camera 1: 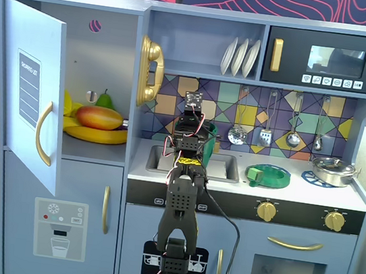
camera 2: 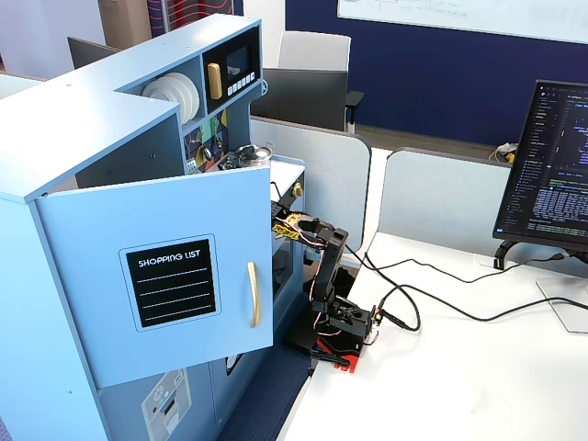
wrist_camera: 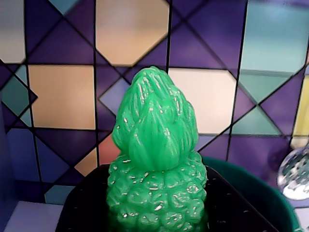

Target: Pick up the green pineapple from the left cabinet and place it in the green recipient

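The green pineapple [wrist_camera: 154, 169] fills the middle of the wrist view, upright with its leaf tuft on top. My gripper [wrist_camera: 157, 181] is shut on its bumpy body, a black jaw on each side. Low on the right, behind the jaw, curves the dark rim of the green recipient [wrist_camera: 256, 191]. In a fixed view my arm [camera 1: 183, 185] reaches over the sink toward the tiled wall, and the green recipient [camera 1: 210, 138] shows just right of the wrist. The left cabinet [camera 1: 106, 51] stands with its door [camera 1: 29, 88] swung open.
Inside the cabinet lie a mango [camera 1: 98, 118], bananas [camera 1: 98, 136] and a pear [camera 1: 106, 99]. A sink [camera 1: 220, 166], a low green dish [camera 1: 267, 175] and a metal pan [camera 1: 334, 170] are on the counter. A gold phone [camera 1: 150, 71] and utensils [camera 1: 237, 134] hang above it.
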You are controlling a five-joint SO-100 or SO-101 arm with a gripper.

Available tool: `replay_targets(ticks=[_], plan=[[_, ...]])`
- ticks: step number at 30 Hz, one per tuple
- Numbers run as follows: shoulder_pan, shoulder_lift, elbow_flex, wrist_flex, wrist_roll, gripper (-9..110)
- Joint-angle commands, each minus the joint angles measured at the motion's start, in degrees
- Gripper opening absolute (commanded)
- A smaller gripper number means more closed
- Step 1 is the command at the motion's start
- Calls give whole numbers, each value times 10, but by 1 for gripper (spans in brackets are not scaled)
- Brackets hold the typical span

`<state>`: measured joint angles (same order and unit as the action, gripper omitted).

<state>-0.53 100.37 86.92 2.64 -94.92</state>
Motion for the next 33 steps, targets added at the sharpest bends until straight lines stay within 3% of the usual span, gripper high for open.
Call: replay_targets(ticks=[1,11,16,22,29,33], plan=[[8,0,-55,-20,21,23],[7,16,-47,-12,11,31],[-5,144,42,15,-7,31],[-25,416,214,209,-20,30],[17,678,497,460,57,29],[24,799,692,528,96,28]])
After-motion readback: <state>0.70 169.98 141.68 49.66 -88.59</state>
